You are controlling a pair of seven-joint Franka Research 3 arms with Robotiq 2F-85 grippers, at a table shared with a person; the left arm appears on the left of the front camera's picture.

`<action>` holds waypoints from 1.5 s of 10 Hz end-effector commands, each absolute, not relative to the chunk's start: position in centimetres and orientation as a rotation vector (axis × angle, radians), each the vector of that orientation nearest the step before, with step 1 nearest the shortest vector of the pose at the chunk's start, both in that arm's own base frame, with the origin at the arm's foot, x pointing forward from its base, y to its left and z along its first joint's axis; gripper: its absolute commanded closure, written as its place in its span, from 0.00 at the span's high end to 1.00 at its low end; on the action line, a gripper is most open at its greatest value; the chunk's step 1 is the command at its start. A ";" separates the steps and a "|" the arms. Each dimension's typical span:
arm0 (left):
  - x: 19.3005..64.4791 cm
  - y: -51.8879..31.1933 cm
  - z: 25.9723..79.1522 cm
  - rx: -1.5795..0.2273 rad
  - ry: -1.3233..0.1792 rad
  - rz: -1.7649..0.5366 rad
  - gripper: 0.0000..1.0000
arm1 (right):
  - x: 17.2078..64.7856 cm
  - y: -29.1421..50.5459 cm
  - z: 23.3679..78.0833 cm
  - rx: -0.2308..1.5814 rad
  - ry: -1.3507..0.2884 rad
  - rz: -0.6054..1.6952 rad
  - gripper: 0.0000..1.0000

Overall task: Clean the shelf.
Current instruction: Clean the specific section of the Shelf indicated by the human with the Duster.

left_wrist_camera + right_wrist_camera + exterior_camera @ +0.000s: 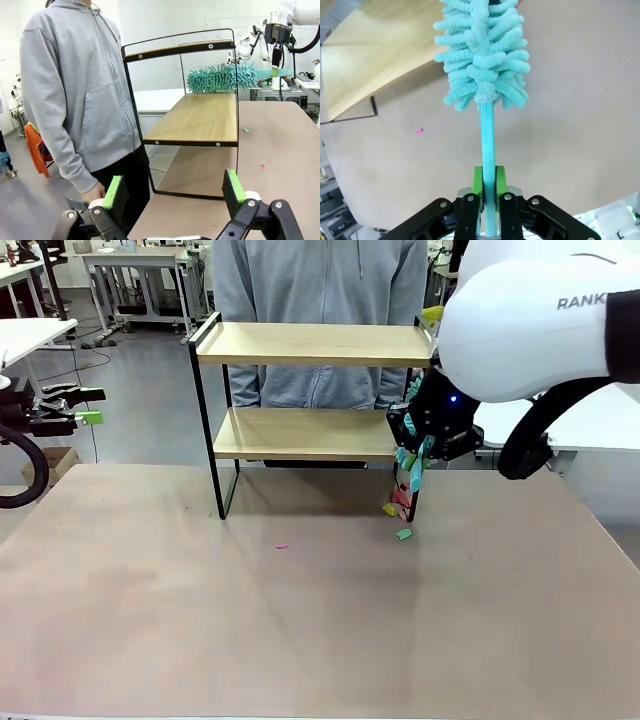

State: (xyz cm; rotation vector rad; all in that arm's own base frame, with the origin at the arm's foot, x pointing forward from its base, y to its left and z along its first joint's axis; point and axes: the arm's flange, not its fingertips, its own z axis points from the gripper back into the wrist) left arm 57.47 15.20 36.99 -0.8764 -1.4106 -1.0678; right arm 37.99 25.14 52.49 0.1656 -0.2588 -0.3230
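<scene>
Right gripper (487,182) has its jaws clamped on the thin handle of a fluffy teal duster (482,60). The head's at the right end of the lower board of the two-tier light-wood, black-framed shelf (310,344) on the bench (300,620), probably brushing it. Left gripper (173,190), jaws wide and empty, sits farther off.

Pale honey wood grain on both boards of the shelf (310,345), with a thin black frame around them. The duster (482,55) is bright turquoise, fluffy head and handle alike. Right gripper (488,181): black, with green pads. Left gripper (173,186): black too, green pads again. The right arm (530,320) is white with grey lettering and a small blue light (452,398). The table (300,640) is a plain, dull pinkish beige. By the shelf's right leg lie a yellow scrap (389,509) and a green scrap (403,534); further left there's a tiny pink scrap (282,546). At the far side, the person's hoodie (320,290) is plain grey.
</scene>
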 end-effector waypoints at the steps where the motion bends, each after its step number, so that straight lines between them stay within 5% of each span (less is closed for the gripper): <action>1: 57.2 15.2 37.3 -0.871 -1.409 -1.074 1.00 | 37.5 24.0 52.8 0.209 -0.277 -0.221 0.13; 8: 57.2 15.2 37.3 -0.871 -1.409 -1.074 1.00 | 34.5 21.0 54.7 0.365 -0.137 0.025 0.13; 15: 57.2 15.2 37.3 -0.871 -1.409 -1.074 1.00 | 27.9 15.5 54.2 0.475 0.029 0.614 0.13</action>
